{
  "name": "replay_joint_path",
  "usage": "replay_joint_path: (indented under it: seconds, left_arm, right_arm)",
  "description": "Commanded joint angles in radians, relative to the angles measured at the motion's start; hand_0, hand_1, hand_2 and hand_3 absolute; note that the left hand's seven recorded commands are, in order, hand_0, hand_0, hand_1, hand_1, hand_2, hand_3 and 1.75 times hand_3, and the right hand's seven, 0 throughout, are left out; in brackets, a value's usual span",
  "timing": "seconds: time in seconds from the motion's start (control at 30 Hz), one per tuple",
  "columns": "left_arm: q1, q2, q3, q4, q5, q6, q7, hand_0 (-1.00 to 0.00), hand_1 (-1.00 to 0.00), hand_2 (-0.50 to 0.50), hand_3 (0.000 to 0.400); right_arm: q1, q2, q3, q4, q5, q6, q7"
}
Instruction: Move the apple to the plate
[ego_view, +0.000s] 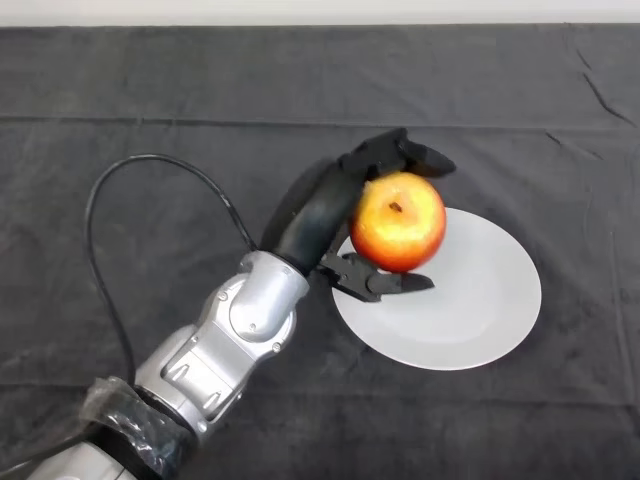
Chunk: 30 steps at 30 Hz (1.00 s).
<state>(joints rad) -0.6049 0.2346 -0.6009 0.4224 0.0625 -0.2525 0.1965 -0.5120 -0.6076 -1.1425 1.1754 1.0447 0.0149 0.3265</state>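
- We see the table (120, 90) under a dark grey cloth, creased in long lines across the upper part of the frame and at upper right.
- A white round plate (480, 310) lies right of centre, flat on the cloth, its bare surface showing toward the right and lower edge.
- The left arm (235, 335), silver-grey, comes in from the lower left corner and runs up toward the middle of the frame.
- The left hand (320, 215), black, sits at centre, at the plate's left rim.
- The apple (398, 221), red with a yellow patch around the stem hollow, is in the hand, stem end facing up toward us.
- Grip: fingers curl over the apple's upper edge, the thumb (385, 283) reaches under its lower edge; the hand is closed round the fruit from the left.
- The apple lies over the upper-left part of the plate as we look down. We cannot tell whether it touches the plate or is held just above it.
- A dark shadow falls on the cloth left of the hand.
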Motion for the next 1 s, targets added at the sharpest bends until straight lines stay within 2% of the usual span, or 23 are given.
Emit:
replay_joint_path:
  seconds: [0.03, 0.4, 0.7, 0.97, 1.0]
  left_arm:
    - [-0.013, 0.007, -0.022, 0.055, -0.012, -0.023, -0.004, -1.00, -1.00, 0.00, 0.400]
    - [-0.063, -0.021, -0.117, 0.258, -0.050, -0.090, -0.041, -1.00, -1.00, 0.00, 0.400]
    - [-0.104, -0.037, -0.173, 0.366, -0.073, -0.084, -0.079, -1.00, -1.00, 0.00, 0.400]
    - [-0.124, -0.039, -0.204, 0.389, -0.088, -0.067, -0.095, -1.00, -1.00, 0.00, 0.400]
    - [-0.126, -0.039, -0.207, 0.390, -0.090, -0.065, -0.097, -0.90, -0.66, -0.12, 0.359]
  right_arm:
    - [0.014, -0.020, -0.0026, -0.022, 0.0090, -0.004, -0.0006]
    - [0.014, -0.021, -0.0032, -0.021, 0.0095, -0.003, -0.0001]
    - [0.013, -0.023, -0.0040, -0.018, 0.0102, -0.004, 0.0012]
    - [0.012, -0.024, -0.0047, -0.015, 0.0106, -0.004, 0.0025]
    - [0.012, -0.024, -0.0047, -0.015, 0.0107, -0.004, 0.0027]
